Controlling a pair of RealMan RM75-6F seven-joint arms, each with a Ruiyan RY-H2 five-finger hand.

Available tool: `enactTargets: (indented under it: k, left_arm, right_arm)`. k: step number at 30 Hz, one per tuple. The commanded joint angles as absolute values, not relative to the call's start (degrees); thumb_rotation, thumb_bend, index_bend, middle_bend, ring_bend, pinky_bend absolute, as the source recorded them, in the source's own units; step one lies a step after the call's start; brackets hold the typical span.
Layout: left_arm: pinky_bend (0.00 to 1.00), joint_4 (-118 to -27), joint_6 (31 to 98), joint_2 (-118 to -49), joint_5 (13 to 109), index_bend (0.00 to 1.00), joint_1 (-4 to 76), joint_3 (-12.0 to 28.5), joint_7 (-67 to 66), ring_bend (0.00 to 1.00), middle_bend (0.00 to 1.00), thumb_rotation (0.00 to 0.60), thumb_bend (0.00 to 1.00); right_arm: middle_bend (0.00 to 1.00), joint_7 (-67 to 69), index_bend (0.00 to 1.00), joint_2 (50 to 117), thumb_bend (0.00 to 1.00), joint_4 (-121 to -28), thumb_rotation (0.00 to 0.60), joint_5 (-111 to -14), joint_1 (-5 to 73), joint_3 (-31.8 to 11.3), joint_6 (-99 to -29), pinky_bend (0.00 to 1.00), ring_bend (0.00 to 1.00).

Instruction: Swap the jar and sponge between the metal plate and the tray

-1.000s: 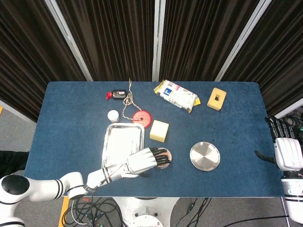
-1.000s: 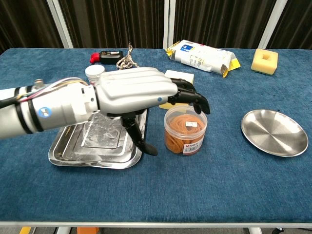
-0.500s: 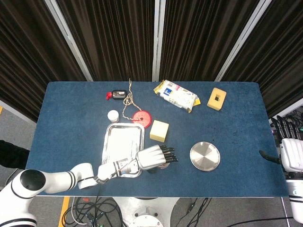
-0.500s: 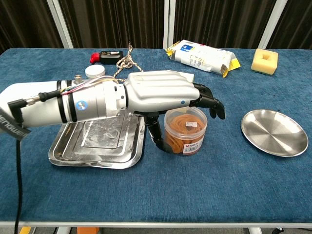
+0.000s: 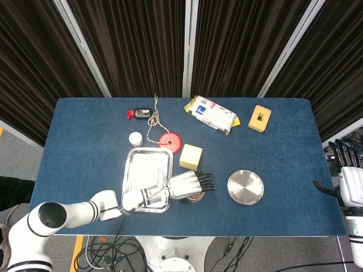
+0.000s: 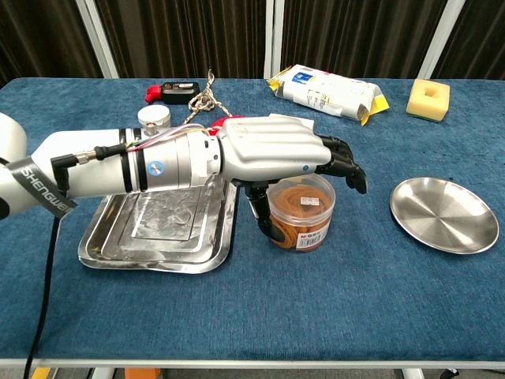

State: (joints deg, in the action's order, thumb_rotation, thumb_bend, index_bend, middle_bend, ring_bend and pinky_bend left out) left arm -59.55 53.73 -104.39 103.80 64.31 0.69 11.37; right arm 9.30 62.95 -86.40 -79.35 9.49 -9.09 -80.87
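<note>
A clear jar (image 6: 301, 212) of orange rubber bands stands on the blue cloth between the steel tray (image 6: 158, 229) and the round metal plate (image 6: 444, 215). My left hand (image 6: 272, 150) lies flat over the jar's top. Its dark fingers (image 6: 343, 167) reach past the jar towards the plate, and its thumb is down against the jar's left side. In the head view the left hand (image 5: 187, 185) hides most of the jar. A plain yellow sponge (image 5: 190, 157) lies on the cloth beside the tray (image 5: 147, 175). The plate (image 5: 245, 187) is bare. My right hand (image 5: 351, 184) hangs off the table's right edge, fingers apart, holding nothing.
A yellow sponge with a hole (image 5: 259, 118) sits at the back right, with a wipes packet (image 5: 211, 114) beside it. Behind the tray are a red lid (image 5: 169, 140), a rope (image 5: 152, 122), a small white-capped jar (image 5: 135, 139) and a black and red object (image 5: 138, 114).
My left hand has pushed further right over the jar, and its thumb has swung in from the tray side to the jar's wall. The right hand drifted slightly rightward.
</note>
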Motion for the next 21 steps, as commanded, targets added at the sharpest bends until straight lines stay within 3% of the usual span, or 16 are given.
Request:
enactTargets:
  k: [1, 7, 21]
  left_arm:
    - [0.28, -58.34, 53.07, -104.98, 103.08, 0.18, 64.45, -0.01, 11.83, 0.09, 0.18, 0.600, 0.01]
    - [0.31, -57.97, 53.03, -104.92, 102.72, 0.20, 64.37, -1.36, 12.50, 0.12, 0.20, 0.600, 0.03]
    - [0.48, -57.14, 55.41, -105.73, 102.16, 0.36, 64.16, -1.80, 12.29, 0.29, 0.36, 0.600, 0.21]
  right_arm:
    - [0.00, 9.43, 0.00, 62.95, 0.06, -86.33, 0.600, -79.30, 9.45, -9.10, -80.81, 0.00, 0.00]
    - [0.00, 9.61, 0.00, 63.19, 0.06, -86.01, 0.600, -79.01, 9.51, -9.21, -80.47, 0.00, 0.00]
    - [0.00, 9.20, 0.00, 63.18, 0.06, -86.38, 0.600, -78.81, 9.57, -9.39, -80.21, 0.00, 0.00]
